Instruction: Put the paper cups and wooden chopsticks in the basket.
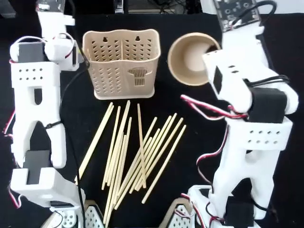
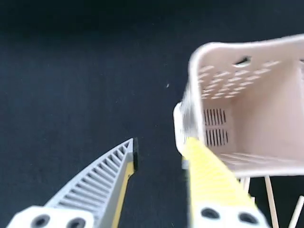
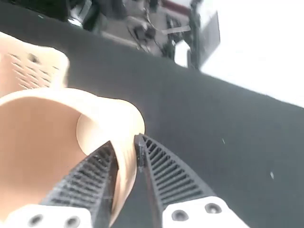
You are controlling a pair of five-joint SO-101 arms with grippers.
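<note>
Beige perforated basket (image 1: 122, 61) stands upright at far side of black table (image 1: 166, 102). Paper cup (image 1: 187, 59) is held up just beside it, open mouth showing. Wooden chopsticks (image 1: 137, 152) lie loose in a fan on the table, btwn the two arms, nearer their bases. We note R gripper (image 3: 126, 148) pinching the cup's wall, one finger inside, one outside. L gripper (image 2: 160, 147) is spread, about rim height beside basket's outer corner; contact w/ it we can't tell.
</note>
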